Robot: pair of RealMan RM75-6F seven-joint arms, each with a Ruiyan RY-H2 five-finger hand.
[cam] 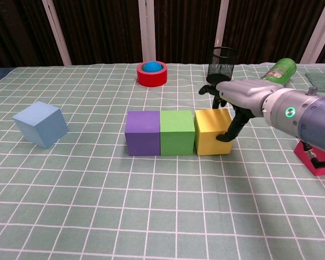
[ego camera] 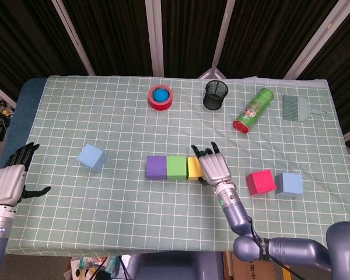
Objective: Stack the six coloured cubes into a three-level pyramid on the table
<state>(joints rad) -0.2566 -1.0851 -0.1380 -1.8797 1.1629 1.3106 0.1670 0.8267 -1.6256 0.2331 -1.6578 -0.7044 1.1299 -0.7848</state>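
A purple cube point(ego camera: 156, 167) point(cam: 142, 132), a green cube point(ego camera: 176, 167) point(cam: 177, 132) and a yellow cube point(ego camera: 193, 167) point(cam: 208, 132) sit side by side in a row, touching. My right hand point(ego camera: 213, 168) point(cam: 244, 97) presses against the yellow cube from its right side, open and not gripping it. A light blue cube point(ego camera: 92, 157) point(cam: 40, 124) lies tilted at the left. A red cube point(ego camera: 260, 182) point(cam: 314, 160) and another light blue cube point(ego camera: 289, 184) sit to the right. My left hand point(ego camera: 9, 181) hangs open off the table's left edge.
At the back stand a red tape roll point(ego camera: 161, 97) with a blue ball inside, a black mesh cup point(ego camera: 216, 95), a green chips can point(ego camera: 252, 110) lying down, and a brush point(ego camera: 297, 108).
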